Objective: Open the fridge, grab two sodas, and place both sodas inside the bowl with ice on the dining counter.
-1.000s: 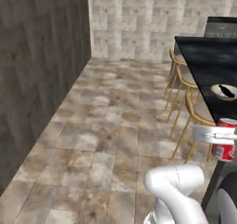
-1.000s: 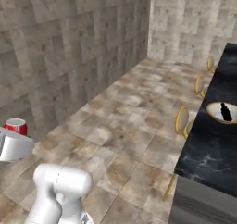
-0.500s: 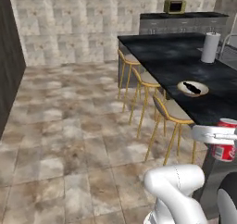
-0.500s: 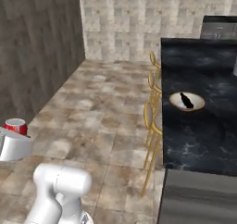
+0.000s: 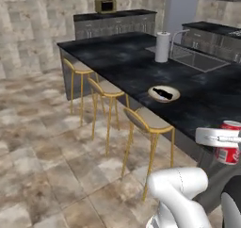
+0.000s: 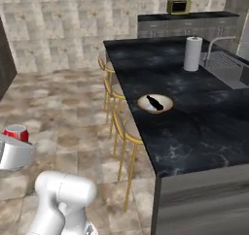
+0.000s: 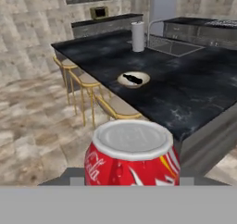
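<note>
Left base view: red can (image 5: 229,148) with white lettering sits upright at the right edge of the frame, gripped in the white gripper (image 5: 221,138) just off the near edge of the black marble bench (image 5: 202,100); its lower half shows below the hand. On the bench, the tan-rimmed bowl (image 5: 164,93) carries the dark bottle (image 5: 161,93) lying on its side. A white paper towel roll (image 5: 162,47) stands beside the inset sink (image 5: 197,57), and three yellow-framed stools (image 5: 143,123) line the bench's side. Right base view: just the can's red top (image 6: 16,132) shows above the white hand at far left, well apart from the bowl (image 6: 155,103); this side shows the bench's grey end panel (image 6: 204,200). Hand view: can (image 7: 132,156) close up, silver lid up, white script on red. The fingers themselves are hidden, set partly open around the can.
</note>
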